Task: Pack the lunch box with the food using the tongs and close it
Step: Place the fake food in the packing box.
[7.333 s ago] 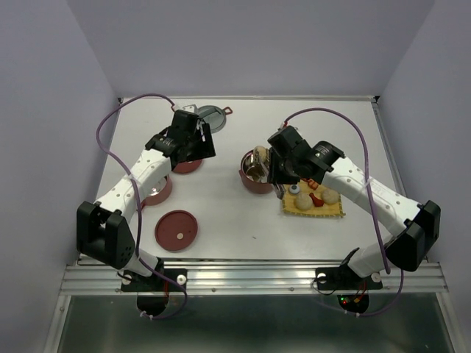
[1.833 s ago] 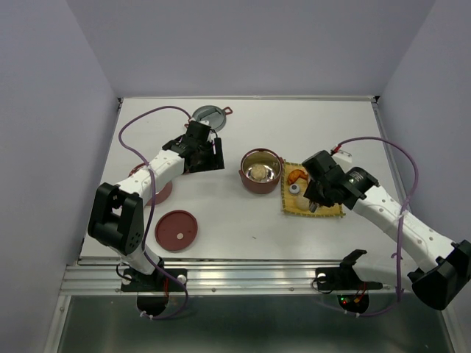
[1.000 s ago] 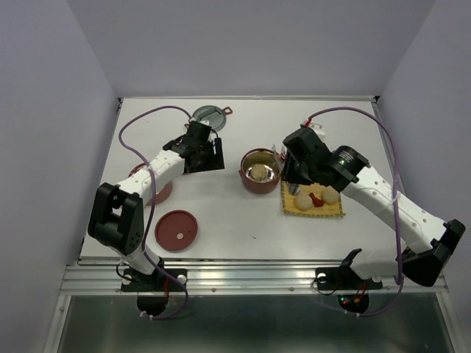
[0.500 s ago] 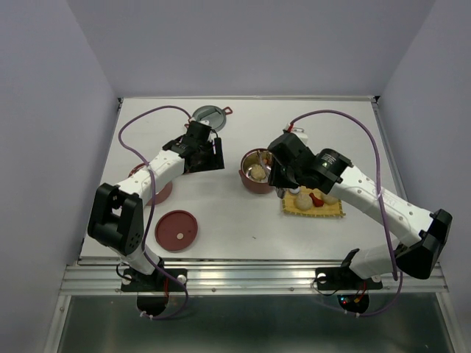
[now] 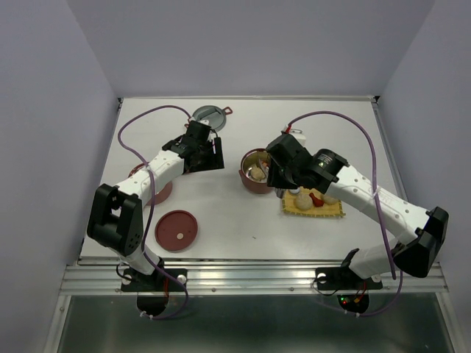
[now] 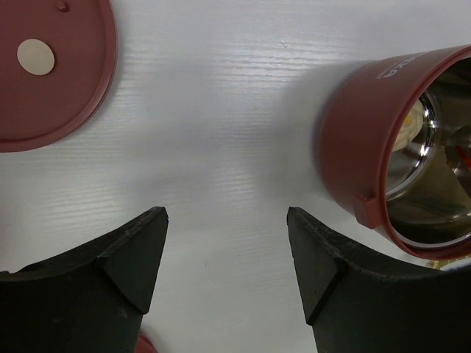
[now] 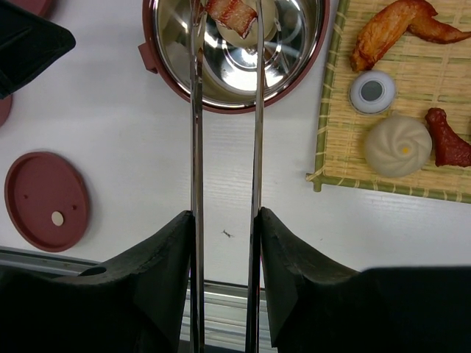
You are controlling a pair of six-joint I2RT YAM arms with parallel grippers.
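Note:
My right gripper [image 7: 225, 218] is shut on the long silver tongs [image 7: 196, 140], one arm against each finger. The tongs' tips pinch an orange-brown fried piece [image 7: 234, 12] over the open dark-red lunch box bowl [image 7: 165, 70], which has a pale bun inside. In the top view that gripper [image 5: 278, 170] hangs at the bowl [image 5: 246, 184]. More food lies on the yellow mat [image 7: 338, 158]: a fried wing [image 7: 397, 26], a dark-and-white round piece [image 7: 372, 92], a bun [image 7: 397, 143] and a red drumstick [image 7: 445, 140]. My left gripper [image 6: 227, 220] is open and empty, left of the bowl [image 6: 360, 140].
The flat red lid [image 5: 176, 230] with a pale dot lies at the front left. A second red bowl [image 5: 158, 193] sits partly under the left arm. A grey lid [image 5: 208, 115] rests at the back. Purple cables loop over both arms.
My right arm has swung left from the mat to the bowl, carrying the fried piece in the tongs. The left arm has moved lower.

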